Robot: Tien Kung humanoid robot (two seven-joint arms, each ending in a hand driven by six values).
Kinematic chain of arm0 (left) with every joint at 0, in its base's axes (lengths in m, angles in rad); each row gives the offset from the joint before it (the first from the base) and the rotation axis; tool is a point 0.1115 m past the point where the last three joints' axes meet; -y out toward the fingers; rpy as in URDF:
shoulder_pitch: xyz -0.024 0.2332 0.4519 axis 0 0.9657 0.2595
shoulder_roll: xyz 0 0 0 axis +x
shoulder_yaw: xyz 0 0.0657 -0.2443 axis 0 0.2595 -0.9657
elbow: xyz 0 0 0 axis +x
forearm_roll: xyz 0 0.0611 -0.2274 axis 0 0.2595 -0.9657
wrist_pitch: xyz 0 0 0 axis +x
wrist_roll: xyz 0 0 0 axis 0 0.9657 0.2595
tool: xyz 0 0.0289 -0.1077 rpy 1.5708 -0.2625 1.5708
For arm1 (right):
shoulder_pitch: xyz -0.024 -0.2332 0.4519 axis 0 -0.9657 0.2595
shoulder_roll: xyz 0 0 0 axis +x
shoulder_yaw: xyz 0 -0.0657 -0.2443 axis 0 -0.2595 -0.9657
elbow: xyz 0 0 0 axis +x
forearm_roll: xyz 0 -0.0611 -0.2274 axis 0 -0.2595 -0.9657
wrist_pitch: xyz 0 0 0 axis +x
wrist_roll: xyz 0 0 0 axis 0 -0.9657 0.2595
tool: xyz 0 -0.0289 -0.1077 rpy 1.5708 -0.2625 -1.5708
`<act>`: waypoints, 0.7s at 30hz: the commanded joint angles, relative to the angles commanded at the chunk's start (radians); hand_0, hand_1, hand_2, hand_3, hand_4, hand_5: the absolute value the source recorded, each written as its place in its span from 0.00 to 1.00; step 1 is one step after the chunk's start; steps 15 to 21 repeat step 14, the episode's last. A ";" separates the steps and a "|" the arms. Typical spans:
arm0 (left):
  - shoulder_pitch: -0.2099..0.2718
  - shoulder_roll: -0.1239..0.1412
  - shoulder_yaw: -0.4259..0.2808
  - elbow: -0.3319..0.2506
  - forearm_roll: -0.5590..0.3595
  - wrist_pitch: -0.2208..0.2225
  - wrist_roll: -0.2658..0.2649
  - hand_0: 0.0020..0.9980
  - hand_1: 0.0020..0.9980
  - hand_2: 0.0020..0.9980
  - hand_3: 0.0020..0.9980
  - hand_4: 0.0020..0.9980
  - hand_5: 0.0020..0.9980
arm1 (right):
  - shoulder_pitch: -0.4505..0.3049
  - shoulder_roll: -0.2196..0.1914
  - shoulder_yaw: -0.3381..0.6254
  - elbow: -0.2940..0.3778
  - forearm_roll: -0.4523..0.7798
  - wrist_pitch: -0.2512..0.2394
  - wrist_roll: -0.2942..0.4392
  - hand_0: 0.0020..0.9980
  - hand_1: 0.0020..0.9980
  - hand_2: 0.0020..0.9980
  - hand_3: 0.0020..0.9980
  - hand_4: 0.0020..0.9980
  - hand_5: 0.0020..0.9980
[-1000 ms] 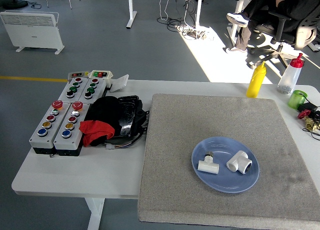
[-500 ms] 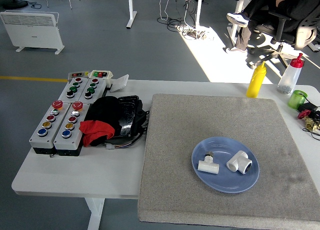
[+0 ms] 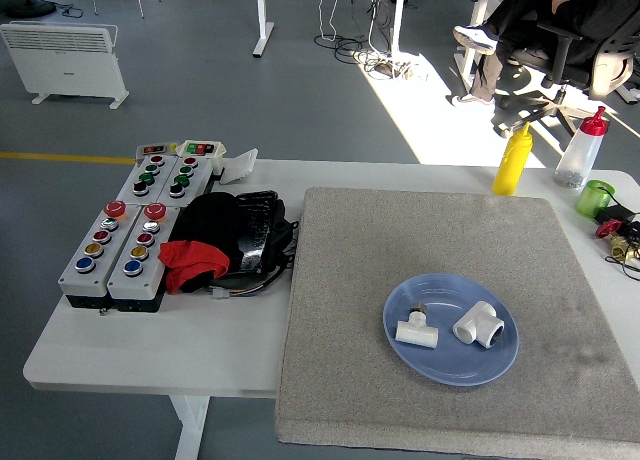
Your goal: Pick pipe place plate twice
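Observation:
A blue plate [image 3: 450, 365] sits on the grey mat [image 3: 440, 240] at the table's right half. Two white T-shaped pipe fittings lie in the plate: a smaller one [image 3: 416, 330] on the left and a larger one [image 3: 478, 324] on the right, a little apart. Neither of my hands nor arms shows in the head view.
Grey button boxes [image 3: 130, 235] and a black and red bundle [image 3: 220, 242] lie at the table's left. A yellow squeeze bottle [image 3: 513, 160], a clear bottle with a red cap [image 3: 581, 149] and a green cup [image 3: 595, 197] stand at the back right. A seated person [image 3: 530, 20] is far behind.

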State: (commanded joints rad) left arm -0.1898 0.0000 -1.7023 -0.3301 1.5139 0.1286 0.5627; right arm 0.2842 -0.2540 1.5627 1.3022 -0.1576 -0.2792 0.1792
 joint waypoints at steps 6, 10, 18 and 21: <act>-0.001 0.000 -0.010 0.000 0.012 -0.002 0.001 0.68 0.67 0.71 0.66 0.38 1.00 | -0.006 0.003 0.030 -0.017 -0.006 0.015 -0.011 0.85 0.78 0.84 0.79 0.53 0.51; -0.003 0.000 -0.012 0.000 0.014 -0.002 0.000 0.68 0.67 0.71 0.65 0.38 1.00 | -0.015 0.003 0.073 -0.045 -0.030 0.046 -0.044 0.83 0.77 0.83 0.79 0.53 0.51; -0.003 0.000 -0.013 0.000 0.013 -0.001 0.000 0.68 0.67 0.71 0.65 0.38 1.00 | -0.023 0.002 0.120 -0.079 -0.046 0.084 -0.064 0.83 0.77 0.83 0.79 0.53 0.51; -0.003 0.000 -0.013 0.000 0.013 -0.001 0.000 0.68 0.67 0.71 0.65 0.38 1.00 | -0.023 0.002 0.120 -0.079 -0.046 0.084 -0.064 0.83 0.77 0.83 0.79 0.53 0.51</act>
